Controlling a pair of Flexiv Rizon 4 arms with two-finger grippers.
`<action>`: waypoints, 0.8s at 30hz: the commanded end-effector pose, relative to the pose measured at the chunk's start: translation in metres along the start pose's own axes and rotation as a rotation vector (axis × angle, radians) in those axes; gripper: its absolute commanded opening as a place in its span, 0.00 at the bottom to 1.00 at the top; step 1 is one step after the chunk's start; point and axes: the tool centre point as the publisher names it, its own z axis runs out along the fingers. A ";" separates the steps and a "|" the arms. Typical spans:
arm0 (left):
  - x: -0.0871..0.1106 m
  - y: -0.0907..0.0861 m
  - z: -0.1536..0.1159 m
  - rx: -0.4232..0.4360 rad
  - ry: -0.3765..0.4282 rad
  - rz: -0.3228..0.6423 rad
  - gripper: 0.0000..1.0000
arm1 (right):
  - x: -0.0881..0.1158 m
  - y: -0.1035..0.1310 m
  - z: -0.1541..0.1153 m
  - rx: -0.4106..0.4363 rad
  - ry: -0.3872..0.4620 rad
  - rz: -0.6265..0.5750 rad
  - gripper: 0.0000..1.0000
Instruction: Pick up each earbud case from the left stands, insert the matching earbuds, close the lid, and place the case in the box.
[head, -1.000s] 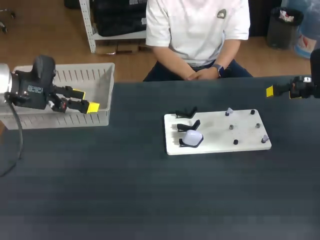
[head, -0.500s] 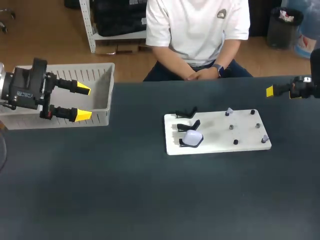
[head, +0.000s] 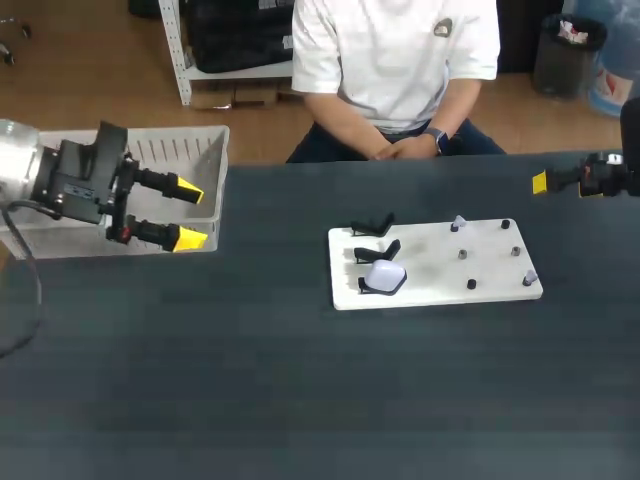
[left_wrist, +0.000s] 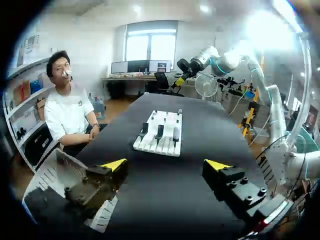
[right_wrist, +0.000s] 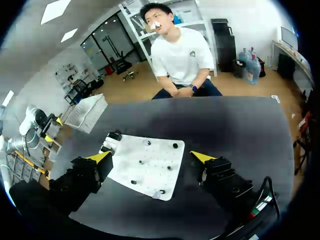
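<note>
Now, step: fetching the case (head: 384, 275), I judge.
Left claw (head: 192, 214): wide open, empty, at the box (head: 160, 150).
Right claw (right_wrist: 151, 156): open, empty.
Next: I reach toward 3 o'clock and grip the case.

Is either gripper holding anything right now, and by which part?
Nothing is held. The left gripper and the right gripper are both open with nothing between their fingers.

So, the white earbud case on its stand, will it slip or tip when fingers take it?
Probably slippery: the earbud case looks smooth and rounded. Likely light, since a thin black stand carries it. It seems a rigid shell, so it should not bend.
</note>
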 end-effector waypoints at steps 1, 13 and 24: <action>-0.002 -0.008 0.023 -0.096 -0.011 0.010 1.00 | 0.000 0.002 -0.001 0.009 0.002 0.002 1.00; -0.008 -0.013 0.091 -0.098 0.034 0.093 1.00 | 0.000 0.002 -0.001 0.009 0.002 0.002 1.00; -0.006 -0.028 0.141 -0.051 0.051 0.106 1.00 | 0.000 0.002 -0.001 0.009 0.002 0.002 1.00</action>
